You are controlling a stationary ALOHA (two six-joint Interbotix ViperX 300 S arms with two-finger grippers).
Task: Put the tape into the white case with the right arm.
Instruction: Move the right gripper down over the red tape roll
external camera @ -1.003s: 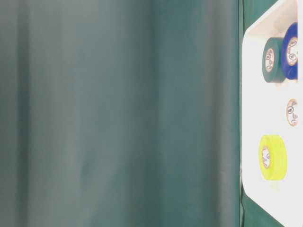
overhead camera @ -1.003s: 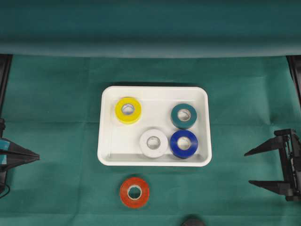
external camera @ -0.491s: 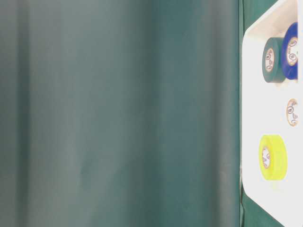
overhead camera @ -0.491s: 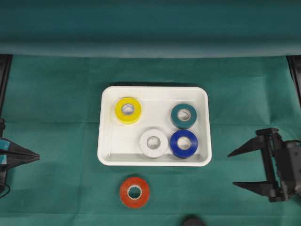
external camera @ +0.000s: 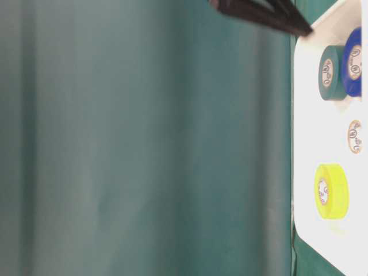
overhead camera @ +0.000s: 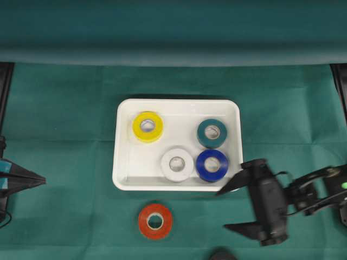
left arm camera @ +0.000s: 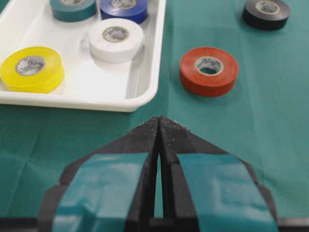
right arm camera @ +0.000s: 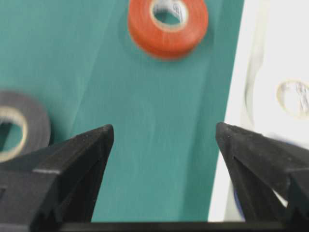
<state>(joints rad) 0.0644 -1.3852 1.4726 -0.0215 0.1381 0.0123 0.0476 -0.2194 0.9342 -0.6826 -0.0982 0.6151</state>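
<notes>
The white case point(overhead camera: 179, 111) lies mid-table and holds yellow point(overhead camera: 147, 126), dark green point(overhead camera: 212, 133), white point(overhead camera: 177, 164) and blue point(overhead camera: 212, 165) tape rolls. On the cloth in front of it lies a red tape roll point(overhead camera: 155, 221), which also shows in the right wrist view point(right arm camera: 168, 24). A black tape roll point(overhead camera: 221, 254) sits at the front edge. My right gripper point(overhead camera: 222, 210) is open and empty, just off the case's front right corner and to the right of the red roll. My left gripper point(overhead camera: 42, 180) is shut at the far left, its tips point(left arm camera: 159, 121) pointing toward the case.
Green cloth covers the table, with a raised fold along the back. In the right wrist view the black roll point(right arm camera: 14, 125) lies beside the left finger and the case's rim point(right arm camera: 236, 96) beside the right one. A black finger point(external camera: 264, 12) crosses the table-level view's top.
My right arm has swung in from the right edge leftward to the case's front right corner, its jaws still open. The left gripper and all rolls have stayed put.
</notes>
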